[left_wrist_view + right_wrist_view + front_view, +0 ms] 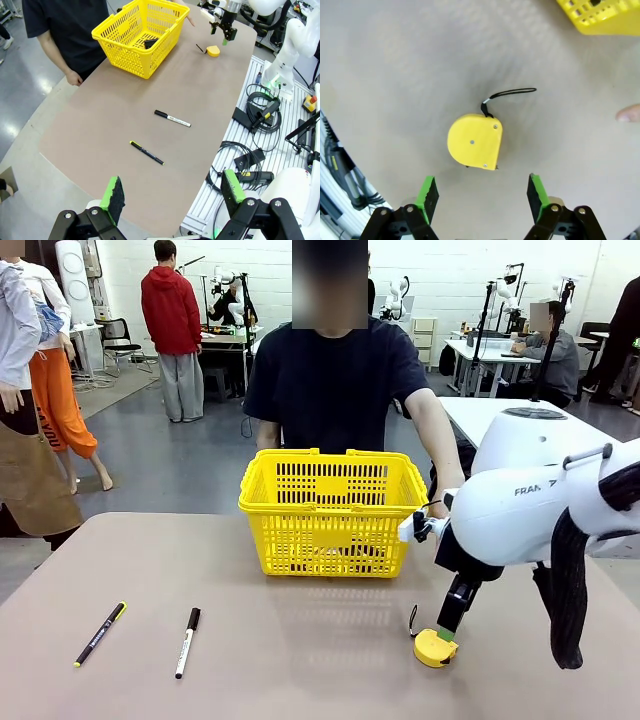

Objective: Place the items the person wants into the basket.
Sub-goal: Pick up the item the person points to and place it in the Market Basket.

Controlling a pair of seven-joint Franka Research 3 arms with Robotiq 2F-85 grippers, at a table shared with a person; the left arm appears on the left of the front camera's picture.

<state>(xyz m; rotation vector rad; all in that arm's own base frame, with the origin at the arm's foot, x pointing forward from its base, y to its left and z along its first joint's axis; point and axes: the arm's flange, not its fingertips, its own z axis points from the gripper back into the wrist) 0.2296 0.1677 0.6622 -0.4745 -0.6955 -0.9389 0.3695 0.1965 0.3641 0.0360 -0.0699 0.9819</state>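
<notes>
The small yellow tape measure (pixel 435 648) (pixel 474 142) with its black strap lies flat on the table's right side. My right gripper (pixel 449 633) (pixel 482 184) hangs open just above it, with one green pad on either side and apart from it. The yellow basket (pixel 330 510) (pixel 140 35) stands at the far middle of the table, in front of the person (pixel 335 380) in the navy T-shirt. A black item (pixel 150 43) lies inside it; I cannot tell which one. My left gripper (pixel 172 187) is open, high over the table's near edge, holding nothing.
A black pen with yellow ends and a white pen with a black cap lie on the near left of the table. The person's hand (pixel 437 508) rests beside the basket's right side, and a fingertip (pixel 627 114) shows near the tape measure. Cables and boxes (pixel 255 117) lie off the table's edge.
</notes>
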